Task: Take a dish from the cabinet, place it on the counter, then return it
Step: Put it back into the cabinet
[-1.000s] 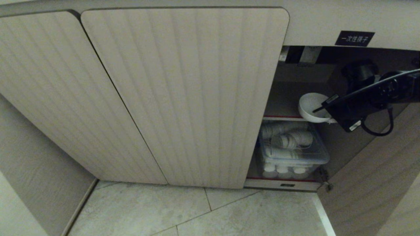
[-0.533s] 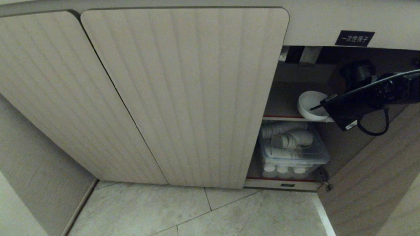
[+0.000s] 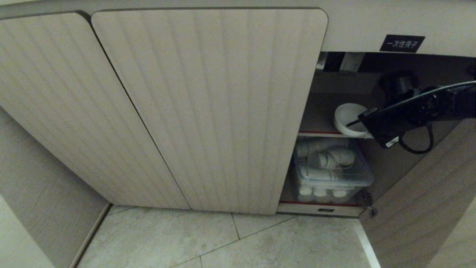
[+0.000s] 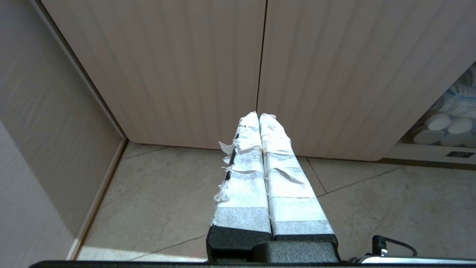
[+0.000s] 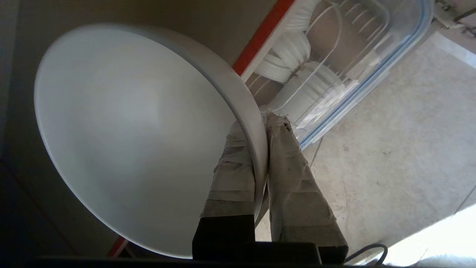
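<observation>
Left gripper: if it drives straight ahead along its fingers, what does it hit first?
Probably the closed cabinet doors: the left gripper, shut, points about at their centre seam, nothing visible between. Depth is unclear.

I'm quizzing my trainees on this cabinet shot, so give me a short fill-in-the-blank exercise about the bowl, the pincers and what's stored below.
1. The right pincer is shut on the ____ of the white bowl.
2. The bowl sits at the cabinet's ____ shelf.
3. On the shelf below stands a clear plastic box holding stacked white ____.
4. The left pincer, over the floor, holds ____.

Missing words: rim; upper; cups; nothing
</observation>
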Available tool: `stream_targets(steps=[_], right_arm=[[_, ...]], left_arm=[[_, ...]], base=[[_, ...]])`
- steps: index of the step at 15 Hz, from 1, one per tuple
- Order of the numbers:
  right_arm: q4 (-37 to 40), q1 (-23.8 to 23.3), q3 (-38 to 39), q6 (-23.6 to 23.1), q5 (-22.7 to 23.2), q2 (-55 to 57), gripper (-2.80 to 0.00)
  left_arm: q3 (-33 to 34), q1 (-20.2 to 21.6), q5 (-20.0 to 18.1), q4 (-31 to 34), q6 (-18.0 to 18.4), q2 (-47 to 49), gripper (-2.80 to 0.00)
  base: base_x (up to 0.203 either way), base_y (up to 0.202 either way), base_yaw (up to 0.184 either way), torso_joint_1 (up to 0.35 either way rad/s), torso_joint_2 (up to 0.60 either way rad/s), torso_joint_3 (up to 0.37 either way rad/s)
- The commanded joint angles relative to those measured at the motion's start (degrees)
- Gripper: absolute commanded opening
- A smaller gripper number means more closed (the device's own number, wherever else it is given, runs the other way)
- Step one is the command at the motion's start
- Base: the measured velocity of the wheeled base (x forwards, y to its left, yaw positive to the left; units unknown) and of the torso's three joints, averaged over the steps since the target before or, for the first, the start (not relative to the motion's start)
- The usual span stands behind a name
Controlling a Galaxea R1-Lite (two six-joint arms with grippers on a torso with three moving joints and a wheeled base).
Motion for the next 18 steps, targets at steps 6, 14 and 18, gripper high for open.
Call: stream_targets(steps=[6, 14, 18], right_arm=[[0.08, 0.86, -1.48, 0.24, -0.08, 0.91, -2.80], [0.32, 0.81, -4.27, 0.21, -0.25, 2.84, -2.80], [-0.01, 0.81, -4.71, 0.21, -0.25, 3.64, -2.80]], left_arm=[[0.00, 0.01, 0.02, -0.04, -0.03, -0.02, -2.80], [0.05, 0.01, 0.05, -0.04, -0.03, -0.02, -2.80], [0.05, 0.01, 0.04, -0.04, -0.03, -0.02, -2.80]], base=[[0.000, 0.000, 0.000, 0.000, 0.00, 0.000], [0.000, 0.000, 0.000, 0.000, 0.00, 0.000], [0.000, 0.000, 0.000, 0.000, 0.00, 0.000]])
